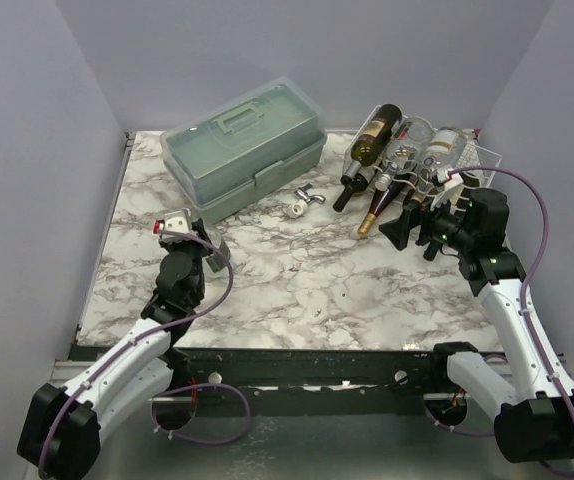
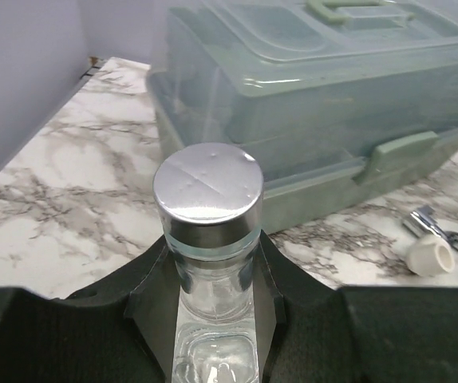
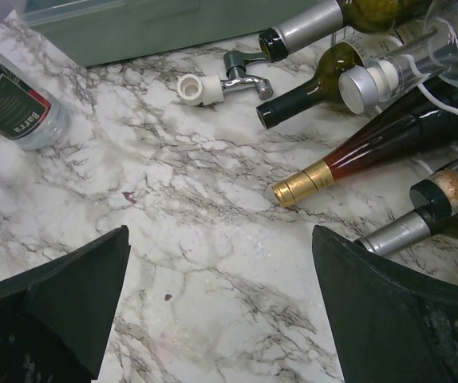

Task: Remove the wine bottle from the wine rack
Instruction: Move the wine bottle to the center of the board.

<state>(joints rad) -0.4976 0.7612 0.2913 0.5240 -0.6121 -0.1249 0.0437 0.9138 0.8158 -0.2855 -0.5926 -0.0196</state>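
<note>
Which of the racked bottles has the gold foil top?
The dark reddish bottle, second lowest of the fanned-out necks in the top view. The other bottles end in silver, black or cork tops, none gold.

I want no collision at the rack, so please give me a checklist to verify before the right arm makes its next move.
1. The right gripper is open and empty: ok.
2. The left gripper is shut on the clear bottle: ok.
3. The marble table is bare up to the gold-capped bottle: ok.
4. Room around that bottle: not ok, the corked bottle lies close beside it.
5. How it sits in the wine rack: cannot tell.
</note>
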